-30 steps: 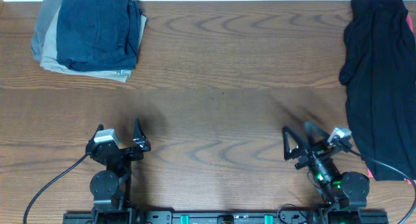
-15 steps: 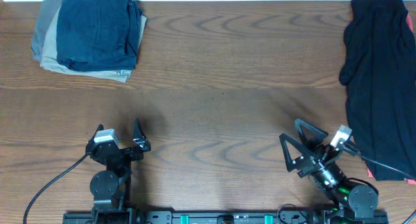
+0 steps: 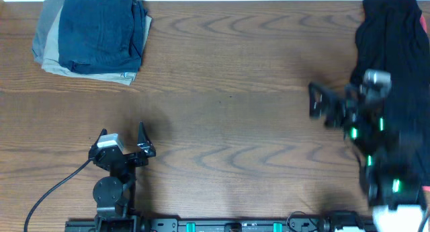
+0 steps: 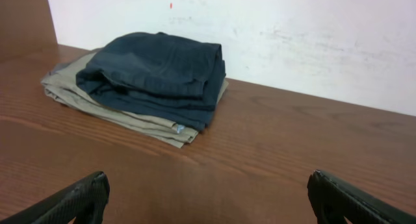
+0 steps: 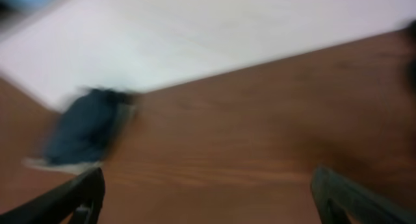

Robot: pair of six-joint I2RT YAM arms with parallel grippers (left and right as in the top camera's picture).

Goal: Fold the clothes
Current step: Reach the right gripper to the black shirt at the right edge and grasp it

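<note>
A black unfolded garment (image 3: 393, 70) lies along the table's right edge. A stack of folded clothes (image 3: 94, 35), dark navy on top of khaki, sits at the far left; it also shows in the left wrist view (image 4: 153, 81) and, blurred, in the right wrist view (image 5: 81, 130). My left gripper (image 3: 122, 139) is open and empty near the front left (image 4: 208, 198). My right gripper (image 3: 321, 104) is open and empty, raised and blurred beside the black garment's left edge (image 5: 208, 198).
The wooden table (image 3: 228, 124) spans the view. A white wall (image 4: 292, 36) stands behind the table's far edge. Cables run from the arm bases at the front edge.
My right arm has lifted from the front right and swung far toward the black garment, its gripper still open. The left arm has not moved.
</note>
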